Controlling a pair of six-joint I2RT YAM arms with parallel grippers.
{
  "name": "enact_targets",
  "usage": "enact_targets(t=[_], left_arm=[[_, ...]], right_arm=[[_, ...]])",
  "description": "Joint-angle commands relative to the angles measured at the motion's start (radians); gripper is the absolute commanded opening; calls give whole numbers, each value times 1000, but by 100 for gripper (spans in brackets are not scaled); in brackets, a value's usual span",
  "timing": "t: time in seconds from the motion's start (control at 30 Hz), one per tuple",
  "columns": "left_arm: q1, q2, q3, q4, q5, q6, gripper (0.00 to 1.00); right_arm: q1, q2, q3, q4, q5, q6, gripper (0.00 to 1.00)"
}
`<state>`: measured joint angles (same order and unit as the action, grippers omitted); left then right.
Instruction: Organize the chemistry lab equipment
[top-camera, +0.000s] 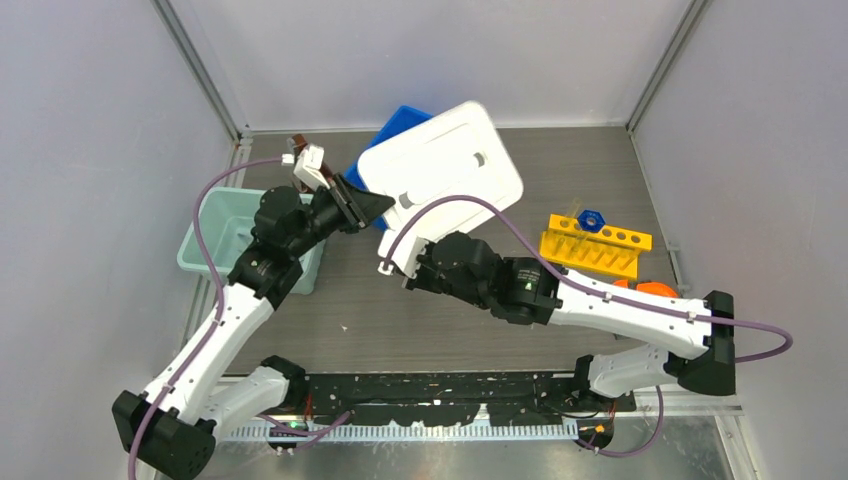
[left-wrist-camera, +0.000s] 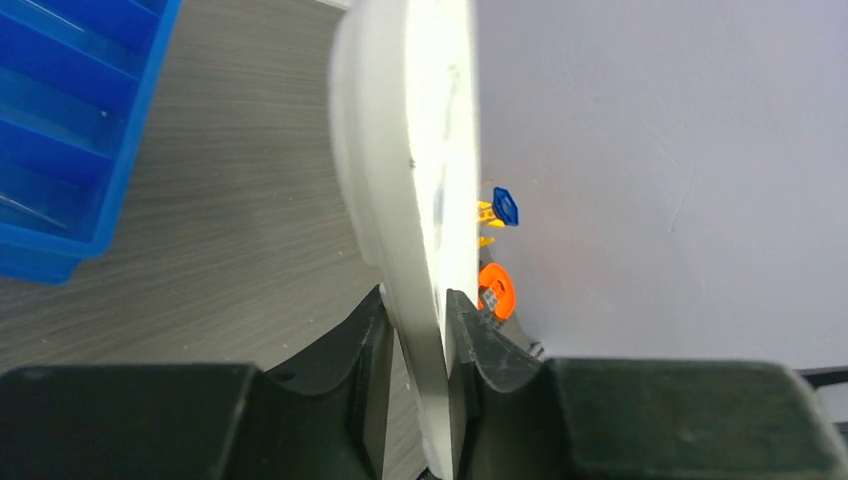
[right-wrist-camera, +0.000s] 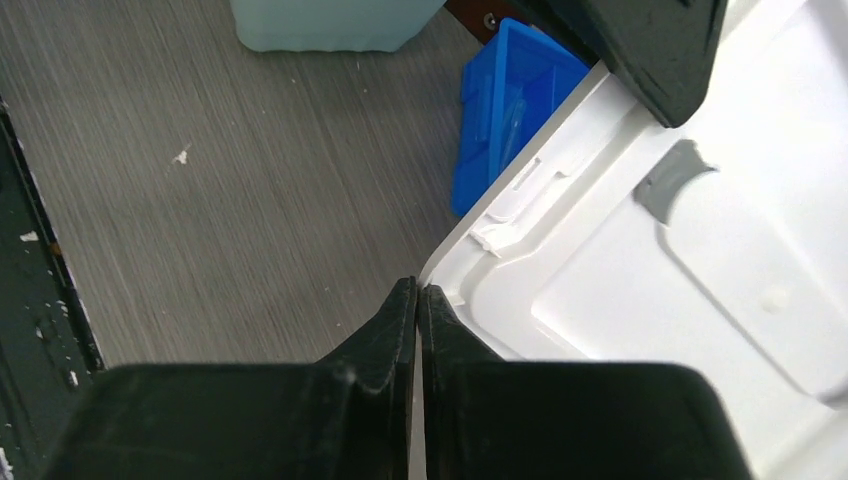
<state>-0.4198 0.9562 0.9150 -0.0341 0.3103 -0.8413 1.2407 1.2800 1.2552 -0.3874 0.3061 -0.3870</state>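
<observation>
Clamping white lid (top-camera: 440, 165) edge above blue bin (top-camera: 400, 122): left gripper (left-wrist-camera: 418, 302). Right gripper (right-wrist-camera: 417, 292) sat closed, jaws together, at lid corner.

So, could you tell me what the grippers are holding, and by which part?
The left gripper holds the lid by its edge, and the right gripper holds nothing, its jaws shut at a corner.

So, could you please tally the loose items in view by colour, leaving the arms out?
Blue: 2 (blue bin, blue cap)
White: 1 (white lid)
Yellow: 1 (yellow rack)
Teal: 1 (teal tub)
Orange: 1 (orange object, partly hidden)
Brown: 1 (brown bottle, partly hidden)
Total: 7
</observation>
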Motion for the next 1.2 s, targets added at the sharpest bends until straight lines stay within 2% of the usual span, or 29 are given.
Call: enact_targets(t=[0.0, 0.07, 0.1, 0.13, 0.17, 0.2, 0.3, 0.37, 0.4, 0.57, 0.77, 1.0, 1.07, 1.1, 1.13, 1.17], left_arm=[[-4, -42, -11, 24, -11, 5, 19], [-4, -51, -11, -8, -22, 4, 14], [-4, -57, -9, -22, -26, 4, 12], [-4, -62, -6, -35, -32, 4, 11], [-4, -66, -1, -51, -35, 2, 11], [-4, -70, 2, -63, -41, 1, 10], [-4, -80, 18, -105, -53, -2, 9], [-4, -81, 33, -131, -57, -3, 9], [-4, -82, 37, -143, -57, -7, 9], [-4, -92, 39, -158, -40, -66, 8], [-4, -104, 31, -150, -6, -129, 8], [-4, -127, 11, -159, 18, -175, 6], [-4, -137, 3, -174, 15, -172, 6], [-4, -142, 1, -184, 11, -167, 6], [-4, -147, -1, -195, 6, -160, 7], [-4, -150, -2, -205, 1, -149, 9]], right_arm=[[5, -12, -23, 128, 65, -87, 10], [4, -23, -60, 147, 89, -122, 20], [4, -36, -74, 163, 102, -134, 31], [4, -44, -104, 169, 105, -166, 36], [5, -64, -121, 183, 108, -204, 48], [4, -75, -159, 191, 106, -223, 53], [5, -159, -251, 241, 74, -345, 79], [5, -215, -321, 270, 53, -421, 89], [5, -244, -362, 282, 51, -447, 91], [5, -286, -475, 411, 111, -607, 93], [5, -239, -528, 508, 157, -683, 93], [6, -101, -595, 909, 282, -853, 91], [6, -64, -592, 994, 312, -877, 85], [5, -45, -586, 1026, 320, -880, 68], [5, -38, -582, 1038, 321, -878, 57], [4, -26, -578, 1054, 317, -874, 40]])
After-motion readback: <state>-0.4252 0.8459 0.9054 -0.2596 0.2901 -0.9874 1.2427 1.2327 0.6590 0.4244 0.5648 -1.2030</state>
